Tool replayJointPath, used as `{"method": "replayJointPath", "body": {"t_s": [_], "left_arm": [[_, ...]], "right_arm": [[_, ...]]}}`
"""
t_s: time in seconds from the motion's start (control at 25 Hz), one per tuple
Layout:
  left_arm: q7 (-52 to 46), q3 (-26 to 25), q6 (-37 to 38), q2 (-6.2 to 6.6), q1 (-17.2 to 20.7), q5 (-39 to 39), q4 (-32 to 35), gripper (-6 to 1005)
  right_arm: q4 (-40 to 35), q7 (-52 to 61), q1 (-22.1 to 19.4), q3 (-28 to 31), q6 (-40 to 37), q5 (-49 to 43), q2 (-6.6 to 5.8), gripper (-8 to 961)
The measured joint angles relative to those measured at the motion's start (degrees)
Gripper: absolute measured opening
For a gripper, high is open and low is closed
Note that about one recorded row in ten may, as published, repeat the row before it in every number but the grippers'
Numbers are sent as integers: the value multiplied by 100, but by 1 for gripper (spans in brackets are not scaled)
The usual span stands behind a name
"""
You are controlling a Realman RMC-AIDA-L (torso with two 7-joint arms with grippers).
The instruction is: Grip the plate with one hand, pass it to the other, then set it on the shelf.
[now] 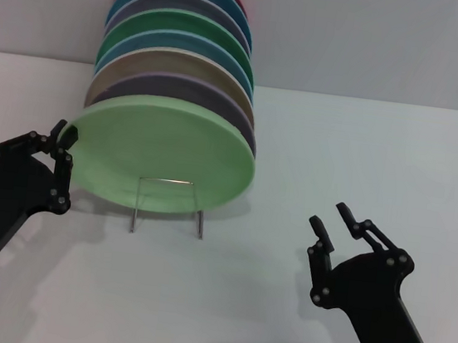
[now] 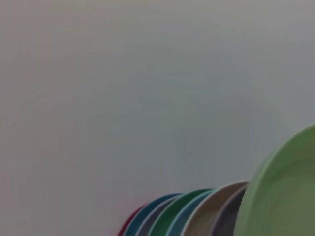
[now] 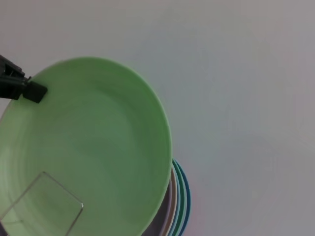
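- First step: the left hand (image 1: 63, 144) pinches the mint plate's (image 1: 164, 151) rim; plate leans frontmost on the wire shelf (image 1: 168, 206).
- Next: let go and draw back left, away from the right hand (image 1: 333, 222), which waits spread.

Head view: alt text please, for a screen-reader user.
A light mint-green plate stands on edge at the front of a row of coloured plates in a wire rack, with the left tool at its rim. The right tool hangs open, apart, over the white table.
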Motion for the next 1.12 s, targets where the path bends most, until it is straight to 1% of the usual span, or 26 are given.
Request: {"method": "replayJointPath", "body": {"t_s": [0.4, 0.72, 0.84, 0.88, 0.92, 1.0, 1.04, 1.08, 1.12], "left_arm": [[11, 116, -241, 2, -17, 0, -59, 150], [14, 109, -260, 3, 6, 0, -66, 164], [14, 88, -89, 3, 72, -6, -67, 173], [14, 80, 140, 4, 169, -31, -78, 178], [14, 80, 140, 4, 169, -31, -78, 184], [6, 33, 470, 12, 350, -43, -111, 195], [6, 33, 470, 12, 350, -43, -111, 199], [-71, -80, 833, 16, 549, -50, -136, 202], [-118, -129, 950, 14, 613, -51, -155, 206]], "right_arm": [[-67, 4, 50, 61, 55, -1, -7, 282], [-83, 7, 71, 63, 126, -1, -10, 280], [-140, 75, 88, 96, 141, -1, -9, 280], [-177, 142, 101, 120, 143, -1, -5, 280], [-225, 266, 120, 163, 144, -1, -5, 281], [-373, 673, 177, 346, 119, -1, -16, 281], [-373, 673, 177, 346, 119, -1, -16, 281], [-454, 857, 208, 413, 84, -2, -19, 281], [-571, 1072, 247, 483, 35, -1, -26, 282]]}}
